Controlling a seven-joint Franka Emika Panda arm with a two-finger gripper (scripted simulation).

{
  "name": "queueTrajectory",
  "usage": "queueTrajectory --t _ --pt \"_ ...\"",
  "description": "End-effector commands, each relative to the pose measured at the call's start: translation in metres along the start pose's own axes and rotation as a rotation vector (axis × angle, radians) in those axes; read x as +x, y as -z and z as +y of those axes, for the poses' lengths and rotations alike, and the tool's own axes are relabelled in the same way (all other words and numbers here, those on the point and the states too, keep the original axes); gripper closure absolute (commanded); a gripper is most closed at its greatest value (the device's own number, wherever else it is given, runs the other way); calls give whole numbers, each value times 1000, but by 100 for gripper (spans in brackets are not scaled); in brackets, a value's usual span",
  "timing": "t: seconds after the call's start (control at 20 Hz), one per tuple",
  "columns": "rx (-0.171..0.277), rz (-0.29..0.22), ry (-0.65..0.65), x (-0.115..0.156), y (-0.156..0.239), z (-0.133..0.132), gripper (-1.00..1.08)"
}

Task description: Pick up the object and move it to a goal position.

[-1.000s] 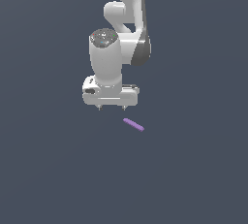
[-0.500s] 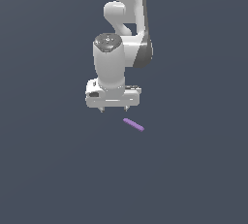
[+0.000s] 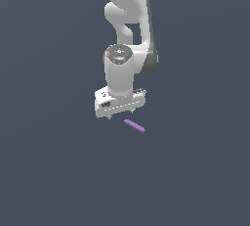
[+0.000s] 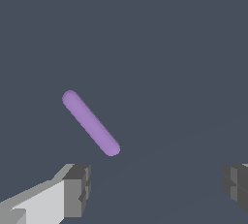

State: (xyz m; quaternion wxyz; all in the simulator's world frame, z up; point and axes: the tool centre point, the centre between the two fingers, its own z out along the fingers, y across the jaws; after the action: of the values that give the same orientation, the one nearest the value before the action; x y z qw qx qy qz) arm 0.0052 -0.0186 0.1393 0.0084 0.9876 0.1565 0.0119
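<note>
Below the tool and slightly toward the exterior view's right, the light-purple stick lies flat on the plain dark ground, untouched and clear of both fingertips. From the exterior view the fingers are mostly hidden under the white tool body, with only two short stubs poking out, so their spacing is hard to judge there. The wrist view settles it: the two dark finger pads stand wide apart at opposite edges of the picture, one of them cut off by the border, and nothing sits between them. In that view the stick lies at a slant ahead of the fingers, nearer one pad than the other, and not touching either. The upper arm runs out of the exterior frame at the top. Compared with half a second ago, the tool has dropped lower, closing much of the gap above the stick, which has not moved.
</note>
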Motion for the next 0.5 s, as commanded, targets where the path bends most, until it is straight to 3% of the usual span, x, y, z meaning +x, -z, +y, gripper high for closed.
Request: queueTrajectory --t 0.0,0.45 --pt "0 -4 88 2 -9 -8 -92" --pt "10 -14 404 8 -42 -38 -92"
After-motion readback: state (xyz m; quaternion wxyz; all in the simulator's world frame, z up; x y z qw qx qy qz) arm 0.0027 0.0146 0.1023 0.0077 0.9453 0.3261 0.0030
